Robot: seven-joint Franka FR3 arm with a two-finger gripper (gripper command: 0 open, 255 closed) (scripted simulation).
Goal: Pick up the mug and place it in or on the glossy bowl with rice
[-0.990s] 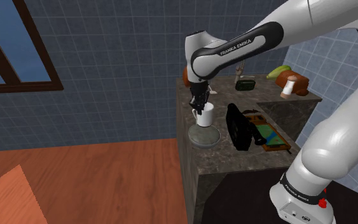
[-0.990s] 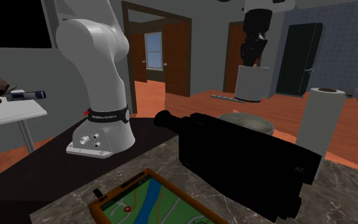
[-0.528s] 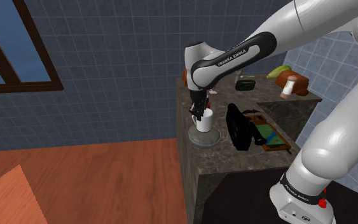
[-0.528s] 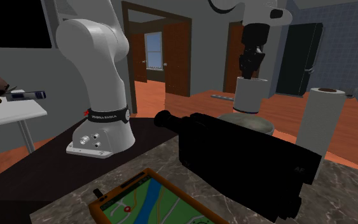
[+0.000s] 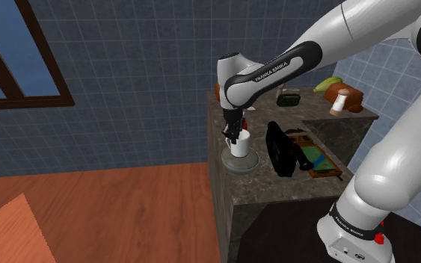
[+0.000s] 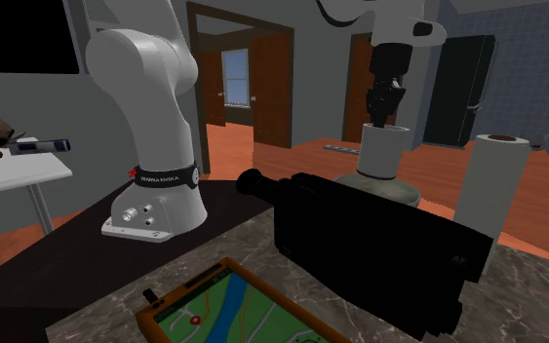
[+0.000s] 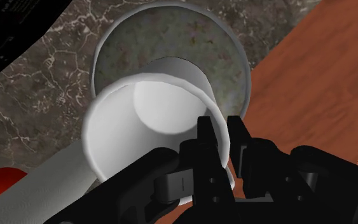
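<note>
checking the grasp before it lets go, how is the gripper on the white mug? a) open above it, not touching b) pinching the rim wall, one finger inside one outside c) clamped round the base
b: the wrist view shows the gripper shut on the mug at its rim wall, one finger inside, one outside, above the grey bowl.

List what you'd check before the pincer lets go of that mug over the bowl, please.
1. Grip: the pincer is shut on the rim of the mug: ok.
2. Aim: the mug's bottom lies inside the rim of the bowl: ok.
3. Tilt: the mug stands upright: ok.
4. Contact: the mug rests on the bowl: cannot tell.
5. Room: the black camera stands apart from the bowl: ok.
</note>
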